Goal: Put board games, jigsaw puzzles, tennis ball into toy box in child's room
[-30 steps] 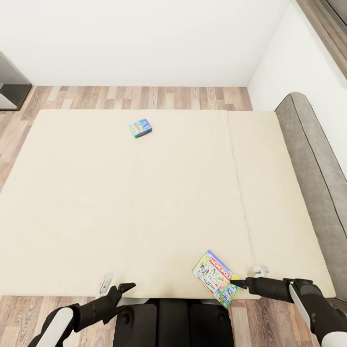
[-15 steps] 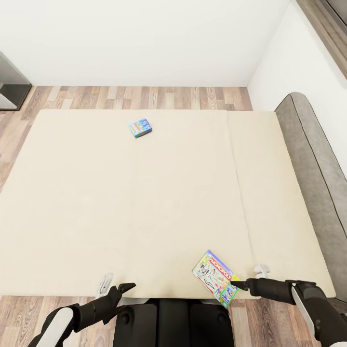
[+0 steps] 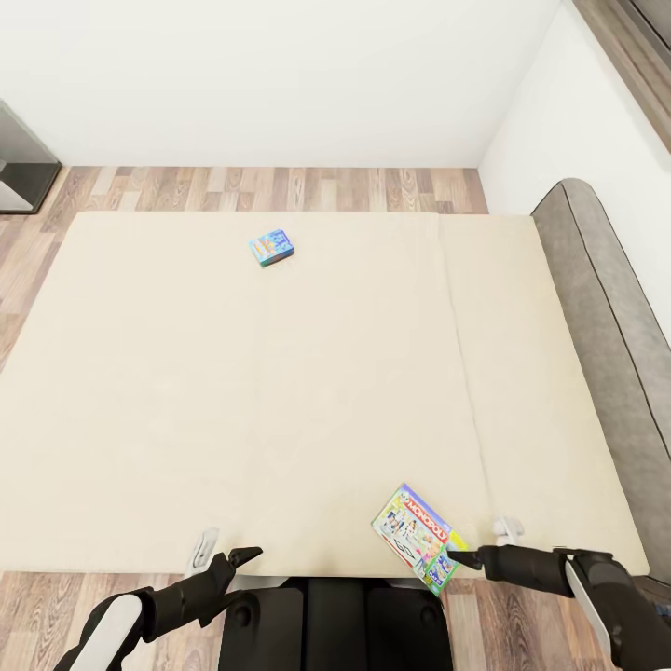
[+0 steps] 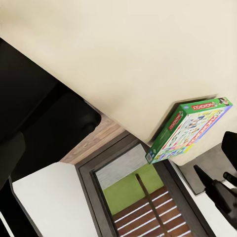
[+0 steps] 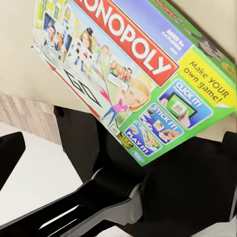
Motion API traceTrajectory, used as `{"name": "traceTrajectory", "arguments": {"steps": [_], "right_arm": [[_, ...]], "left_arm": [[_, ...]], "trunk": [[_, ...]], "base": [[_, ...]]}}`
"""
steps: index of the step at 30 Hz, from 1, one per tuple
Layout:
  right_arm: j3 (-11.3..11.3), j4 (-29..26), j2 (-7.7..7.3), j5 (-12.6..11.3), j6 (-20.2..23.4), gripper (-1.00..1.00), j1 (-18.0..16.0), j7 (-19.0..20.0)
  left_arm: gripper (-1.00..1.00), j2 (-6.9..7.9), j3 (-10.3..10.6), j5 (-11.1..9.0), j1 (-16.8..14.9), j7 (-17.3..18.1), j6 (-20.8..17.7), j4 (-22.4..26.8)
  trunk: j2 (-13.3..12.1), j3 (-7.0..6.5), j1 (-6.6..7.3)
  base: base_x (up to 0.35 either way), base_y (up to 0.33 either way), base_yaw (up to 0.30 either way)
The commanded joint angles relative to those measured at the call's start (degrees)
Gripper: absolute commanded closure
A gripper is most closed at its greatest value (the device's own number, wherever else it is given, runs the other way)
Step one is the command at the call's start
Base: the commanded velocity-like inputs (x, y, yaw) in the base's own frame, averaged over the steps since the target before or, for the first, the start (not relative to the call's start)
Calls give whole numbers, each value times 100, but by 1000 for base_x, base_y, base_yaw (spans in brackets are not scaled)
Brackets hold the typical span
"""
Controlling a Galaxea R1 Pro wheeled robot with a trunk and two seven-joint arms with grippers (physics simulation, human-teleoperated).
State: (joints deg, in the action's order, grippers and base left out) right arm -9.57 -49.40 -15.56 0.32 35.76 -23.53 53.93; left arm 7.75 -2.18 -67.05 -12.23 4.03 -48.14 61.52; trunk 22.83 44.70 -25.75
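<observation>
Your Monopoly box (image 3: 417,538) lies flat at the bed's near edge, toward the right, one corner poking out past the mattress rim over the robot's base. From the left wrist view the box (image 4: 190,128) clearly overhangs that edge, with open air beneath the corner. Your right gripper (image 3: 463,557) sits at that overhanging corner, its tip touching or just short of the box; you cannot tell from the head view how far its jaws are parted, and the right wrist view shows the box (image 5: 133,74) face close up without settling it, so no hold is confirmed.

The second game (image 3: 271,248), small and blue, rests well apart, far across the bed (image 3: 233,391) toward the wall side, with bare mattress all around it.

Your left gripper (image 3: 239,556) hovers off the near edge at the left, holding nothing, fingers wide open.

A grey headboard (image 3: 606,326) bounds the bed's right side. Wood floor (image 3: 280,189) runs beyond the far edge.
</observation>
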Motion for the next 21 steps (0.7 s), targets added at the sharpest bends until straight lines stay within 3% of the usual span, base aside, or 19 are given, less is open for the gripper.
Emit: {"name": "traceTrajectory", "arguments": {"steps": [1, 15, 21], "right_arm": [[-13, 49, 1, 2, 42, -100, 1, -6], [-20, 324, -6, 3, 33, -100, 13, -271], [-29, 478, -86, 3, 30, -100, 14, -328]], "left_arm": [[-100, -1, -11, 34, -1, 37, -29, 0], [-100, -1, -11, 34, 1, 37, -29, 0], [-100, -1, -11, 34, 1, 37, -29, 0]], "trunk": [[8, 6, -3], [8, 6, -3], [8, 6, -3]], "base": [[0, 0, 0], [0, 0, 0], [0, 0, 0]]}}
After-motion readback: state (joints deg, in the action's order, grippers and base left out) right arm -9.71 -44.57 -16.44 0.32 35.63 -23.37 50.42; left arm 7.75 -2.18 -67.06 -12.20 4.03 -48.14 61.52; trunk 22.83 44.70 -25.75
